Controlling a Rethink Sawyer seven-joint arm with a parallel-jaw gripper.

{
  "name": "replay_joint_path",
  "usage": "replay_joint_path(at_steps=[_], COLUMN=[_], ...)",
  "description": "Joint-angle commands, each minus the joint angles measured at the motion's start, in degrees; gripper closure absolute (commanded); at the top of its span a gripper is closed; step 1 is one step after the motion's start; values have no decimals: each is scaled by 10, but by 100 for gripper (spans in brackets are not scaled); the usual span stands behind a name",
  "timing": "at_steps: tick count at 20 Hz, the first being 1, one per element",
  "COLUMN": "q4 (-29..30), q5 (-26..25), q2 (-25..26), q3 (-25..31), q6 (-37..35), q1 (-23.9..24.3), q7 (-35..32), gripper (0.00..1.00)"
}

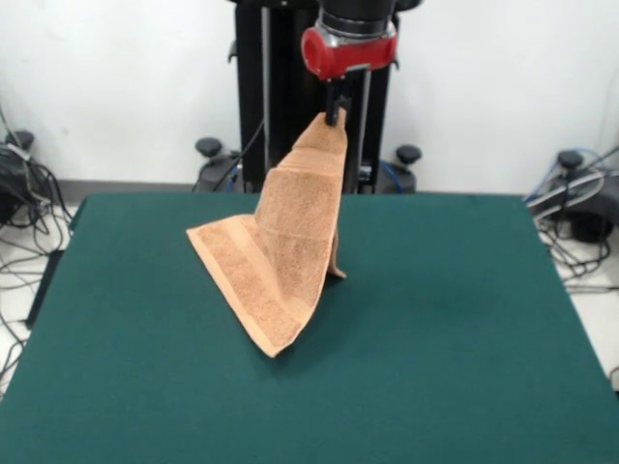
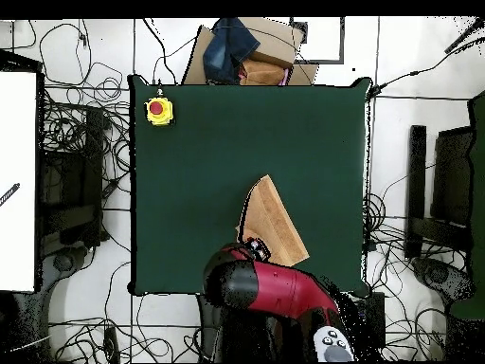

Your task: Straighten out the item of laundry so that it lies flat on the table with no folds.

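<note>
Green surface (image 1: 464, 329) spreads wide; the red and black arm (image 2: 275, 289) reaches in from the robot's side, wrist pointing straight down. The towel (image 1: 285, 251) hangs tent-like, its lower edge resting mid-surface, top corner pinched in the claw (image 1: 336, 114)

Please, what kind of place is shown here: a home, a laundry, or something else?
Most likely a robotics lab, not a home. A red robot arm on a pedestal lifts a towel by one corner with its hand above a green table. Loose cables cover the floor, and a yellow box with a red button sits on the table.
</note>
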State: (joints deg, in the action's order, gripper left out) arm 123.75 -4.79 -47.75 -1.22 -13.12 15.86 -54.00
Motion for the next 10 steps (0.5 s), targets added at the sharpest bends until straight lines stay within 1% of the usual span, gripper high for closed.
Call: replay_joint_path(at_steps=[1,4,6,10], q4=[7,4,-9,-43], q5=[35,46,55,59], q2=[13,-3,-20,-43], q3=[-16,-7,3,-16], q6=[2,-28,-57,-99], q1=[-5,-6,-2,-12], q7=[-172,-170,-159,-149], gripper=[100,100,100,100])
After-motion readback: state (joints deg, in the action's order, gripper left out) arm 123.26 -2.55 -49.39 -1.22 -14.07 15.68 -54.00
